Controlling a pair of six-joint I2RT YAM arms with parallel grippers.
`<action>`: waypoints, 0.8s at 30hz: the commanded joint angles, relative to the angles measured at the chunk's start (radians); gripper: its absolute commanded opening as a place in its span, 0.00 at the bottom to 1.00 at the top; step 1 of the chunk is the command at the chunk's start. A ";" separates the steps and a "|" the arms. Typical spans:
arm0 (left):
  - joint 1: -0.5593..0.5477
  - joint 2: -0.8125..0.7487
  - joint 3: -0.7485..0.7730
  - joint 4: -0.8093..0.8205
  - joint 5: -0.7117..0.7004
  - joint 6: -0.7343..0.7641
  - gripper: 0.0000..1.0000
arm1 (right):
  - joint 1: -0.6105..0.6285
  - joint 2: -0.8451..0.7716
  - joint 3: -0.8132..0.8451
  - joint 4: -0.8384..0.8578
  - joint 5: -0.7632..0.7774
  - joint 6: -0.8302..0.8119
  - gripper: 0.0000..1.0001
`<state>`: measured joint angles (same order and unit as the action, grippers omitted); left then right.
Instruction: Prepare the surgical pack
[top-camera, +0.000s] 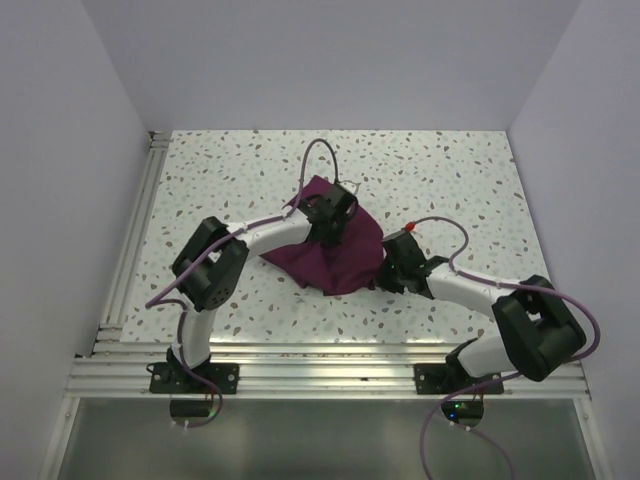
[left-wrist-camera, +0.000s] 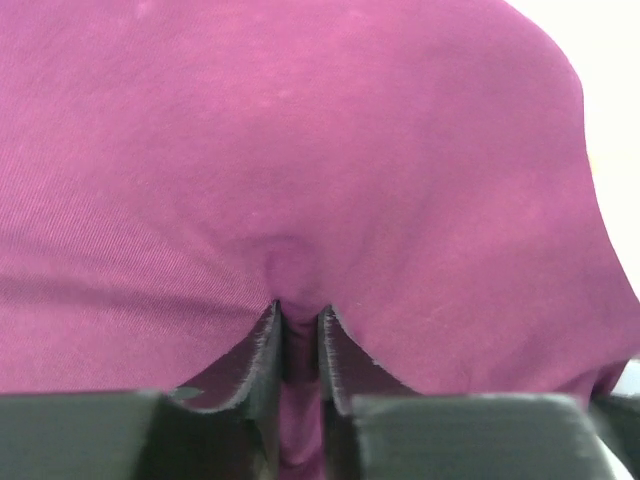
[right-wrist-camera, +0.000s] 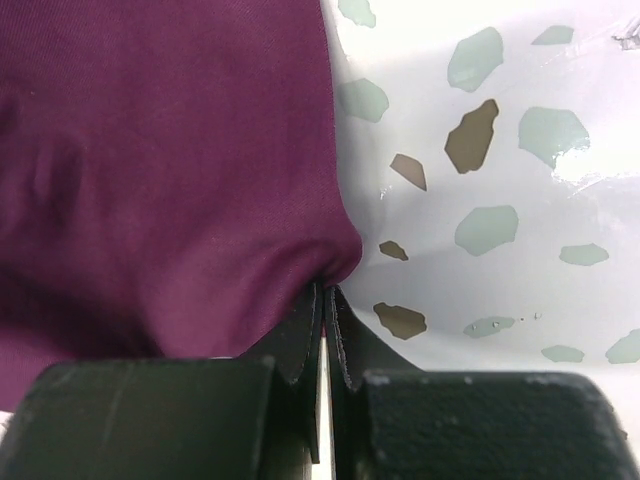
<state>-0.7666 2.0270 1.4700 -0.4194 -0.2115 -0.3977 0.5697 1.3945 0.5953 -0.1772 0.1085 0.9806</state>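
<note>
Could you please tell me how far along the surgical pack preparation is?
Done: little; the surgical pack lies as a loose, uneven heap on the table, not a flat bundle. In hand: left end effector and right end effector each pinch a fold. Remaining: neat folding.

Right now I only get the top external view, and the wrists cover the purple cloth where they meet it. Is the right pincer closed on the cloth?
Observer: Yes. The right pincer is shut on the very edge of the purple cloth, which puckers into its tips.
Operator: What lies beside that edge?
Observer: Bare speckled table.
Operator: And the other arm?
Observer: The left pincer has a fold of cloth in a narrow gap between its fingers; whether it clamps, I cannot tell.
</note>
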 joint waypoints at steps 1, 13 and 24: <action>0.013 0.091 -0.034 -0.141 0.063 0.025 0.13 | -0.005 0.020 0.014 -0.015 -0.003 -0.043 0.00; 0.003 0.059 0.076 -0.268 -0.163 0.071 0.00 | -0.027 -0.008 0.006 -0.030 -0.003 -0.074 0.00; 0.036 -0.016 0.188 -0.326 -0.008 0.082 0.00 | -0.028 0.034 0.021 0.027 -0.049 -0.137 0.00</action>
<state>-0.7654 2.0533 1.5925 -0.6750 -0.3004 -0.3218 0.5472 1.4139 0.6086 -0.1558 0.0700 0.8894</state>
